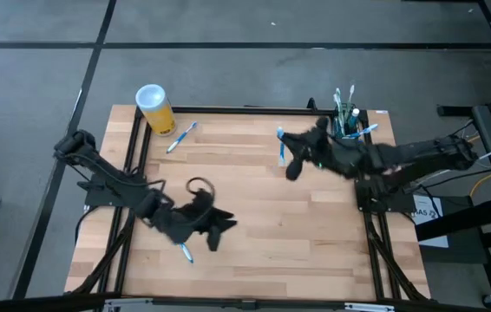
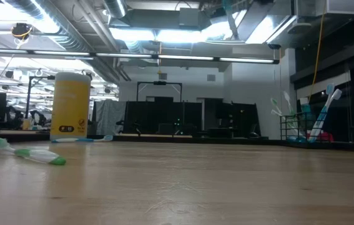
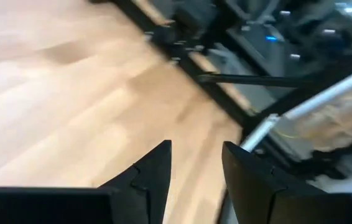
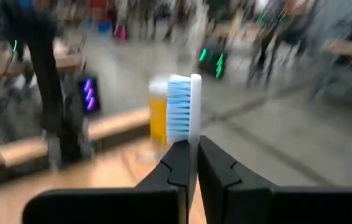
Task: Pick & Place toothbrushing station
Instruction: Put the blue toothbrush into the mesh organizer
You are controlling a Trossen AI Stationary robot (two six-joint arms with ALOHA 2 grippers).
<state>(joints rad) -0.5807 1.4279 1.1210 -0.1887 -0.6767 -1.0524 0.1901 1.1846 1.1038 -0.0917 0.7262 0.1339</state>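
Care matters now: right gripper (image 4: 193, 163), jaws clamped on a toothbrush (image 4: 183, 109), should carry it upright to the holder (image 1: 350, 124) at the bench's far right corner, while left gripper (image 3: 196, 177), jaws parted and empty, moves high above the table.

Toothbrushing station (image 1: 350, 123), small dark holder, upright at table's far right corner, several toothbrushes standing in it
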